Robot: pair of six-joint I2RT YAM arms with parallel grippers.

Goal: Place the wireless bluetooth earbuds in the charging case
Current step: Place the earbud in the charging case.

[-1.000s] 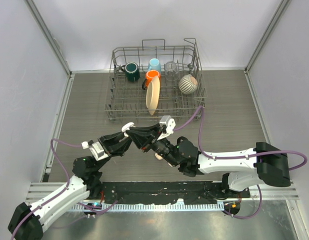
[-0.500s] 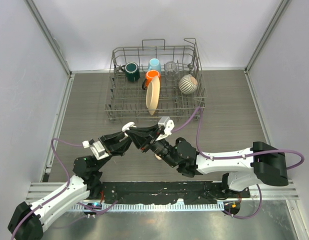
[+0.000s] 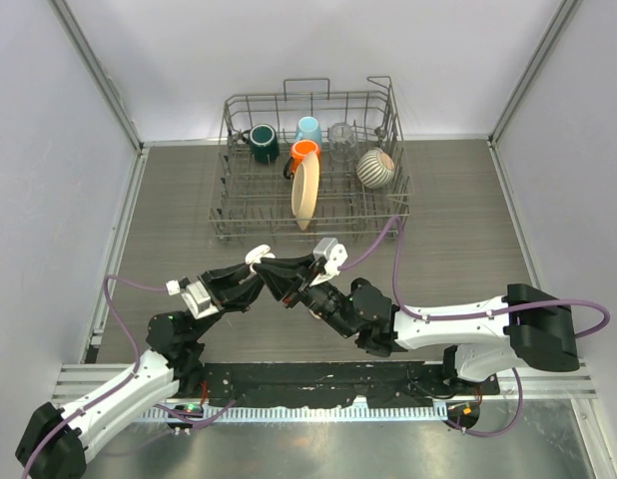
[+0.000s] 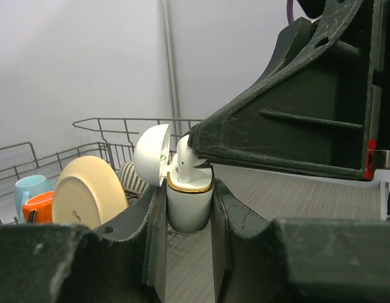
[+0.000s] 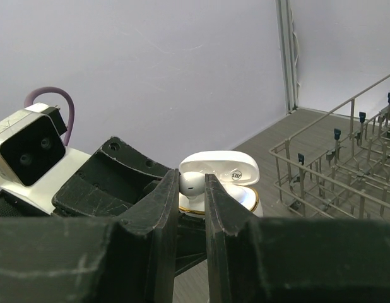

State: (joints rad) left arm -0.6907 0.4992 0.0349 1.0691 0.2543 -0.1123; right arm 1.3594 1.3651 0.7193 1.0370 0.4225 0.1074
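My left gripper (image 4: 187, 208) is shut on a white charging case (image 4: 189, 205) with a gold rim, its lid (image 4: 151, 153) hinged open to the left. My right gripper (image 5: 191, 183) is shut on a white earbud (image 5: 192, 184) and holds it at the case's mouth (image 5: 220, 203), stem down into a slot. In the left wrist view the earbud (image 4: 182, 161) stands in the case under my right fingers (image 4: 289, 136). In the top view both grippers meet at mid-table (image 3: 285, 279), above the wood surface. No other earbud shows.
A wire dish rack (image 3: 313, 165) stands at the back with a dark green mug (image 3: 263, 143), blue mug (image 3: 308, 130), orange mug (image 3: 305, 152), glass (image 3: 341, 135), striped bowl (image 3: 375, 168) and cream plate (image 3: 306, 192). Purple cables loop from both arms.
My right gripper has moved slightly down, bringing the earbud onto the case. The left arm has barely moved.
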